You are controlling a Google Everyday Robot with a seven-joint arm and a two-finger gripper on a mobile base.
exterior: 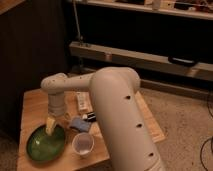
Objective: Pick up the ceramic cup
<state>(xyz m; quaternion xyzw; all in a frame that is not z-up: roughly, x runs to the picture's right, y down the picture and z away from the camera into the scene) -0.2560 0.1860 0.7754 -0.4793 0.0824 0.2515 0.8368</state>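
Camera view: the robot's white arm (120,115) bends over the wooden table (35,107). The gripper (51,126) hangs above the green plate (42,147)'s far rim, its grip impossible to tell. The ceramic cup (83,144) stands upright just beside the plate, and a small blue object (79,123) lies near it.

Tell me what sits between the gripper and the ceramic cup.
Nothing visible. The gripper hangs over the flat green plate's far rim; the small white ceramic cup stands beside the plate, small blue object behind it.

Dim room, speckled floor (182,112), wooden table (34,106), metal shelf (150,57) behind
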